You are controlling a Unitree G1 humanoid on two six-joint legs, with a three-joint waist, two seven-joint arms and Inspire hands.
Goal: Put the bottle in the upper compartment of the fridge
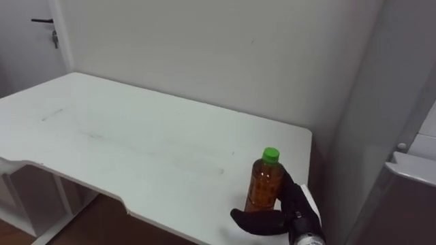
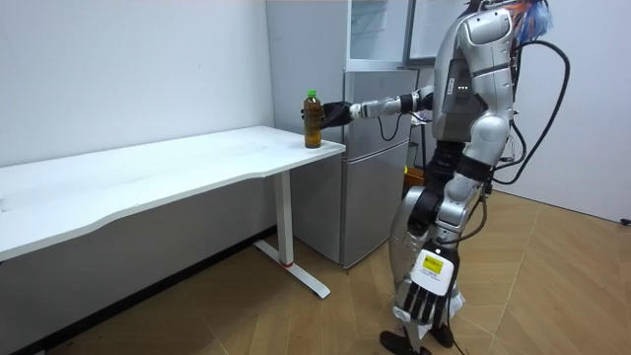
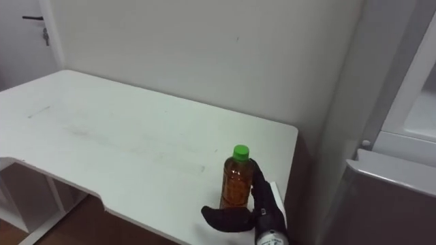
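White table across the left eye view; at lower right, right hand open round the upright green-capped bottle at the table's corner. Room view, upper centre: same open hand, fridge just beyond; left hand hanging low, fingers relaxed.

I had soft, even light, nothing harsh. The table read bright white in my eye views, a faint sheen on its top; the wall behind was flat and a shade duller. The bottle glowed amber where light passed through, while the right hand around it was a dark shape. The side of the fridge sat in grey shade. In the room view a soft shadow lay under the table and the floor showed a dull gloss
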